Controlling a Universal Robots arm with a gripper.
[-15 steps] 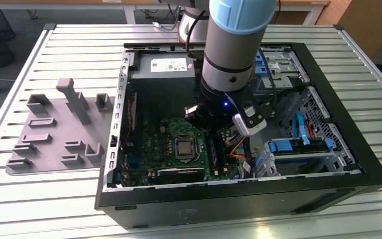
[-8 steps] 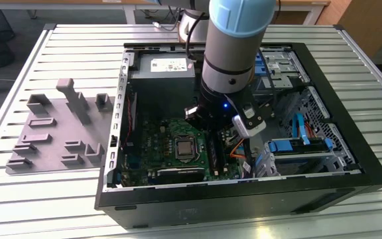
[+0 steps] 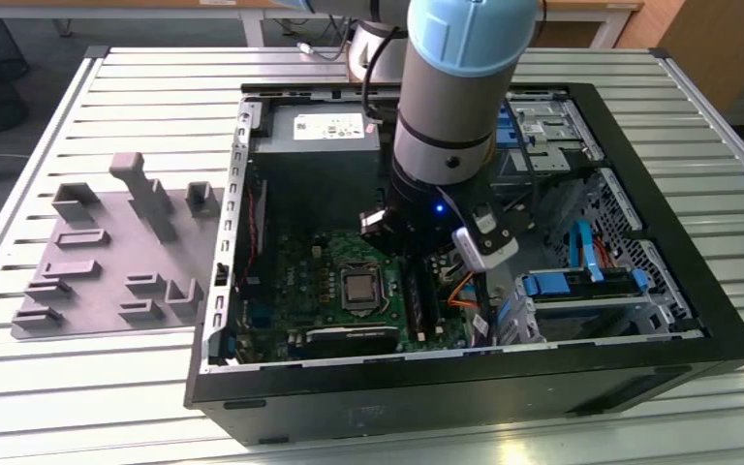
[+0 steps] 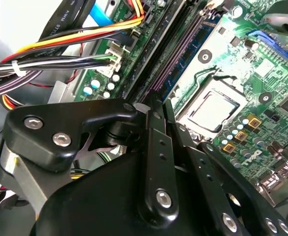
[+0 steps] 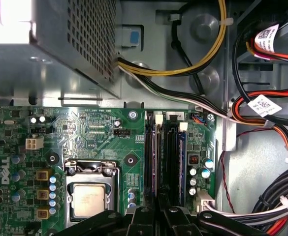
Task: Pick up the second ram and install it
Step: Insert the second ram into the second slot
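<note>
In both wrist views my gripper [image 4: 156, 101] [image 5: 159, 209] sits low over the motherboard's memory slots, its black fingers [image 4: 152, 147] shut on one end of the second ram [image 4: 179, 56] [image 5: 156, 157]. That thin stick stands on edge along a long black slot beside the processor socket [image 5: 88, 199], with a white latch [image 5: 158, 118] at its far end. How deep it sits in the slot cannot be told. In the exterior view the arm reaches down into the open computer case, and the gripper [image 3: 405, 254] hangs over the green motherboard [image 3: 314, 276].
Another blue stick [image 5: 181, 157] stands in a slot nearer the cable bundles [image 5: 262, 206]. The power supply [image 3: 314, 131] fills the case's far corner. Drive bays with blue cables [image 3: 579, 281] lie on the exterior view's right. A grey fixture plate with blocks [image 3: 113, 262] rests outside the case.
</note>
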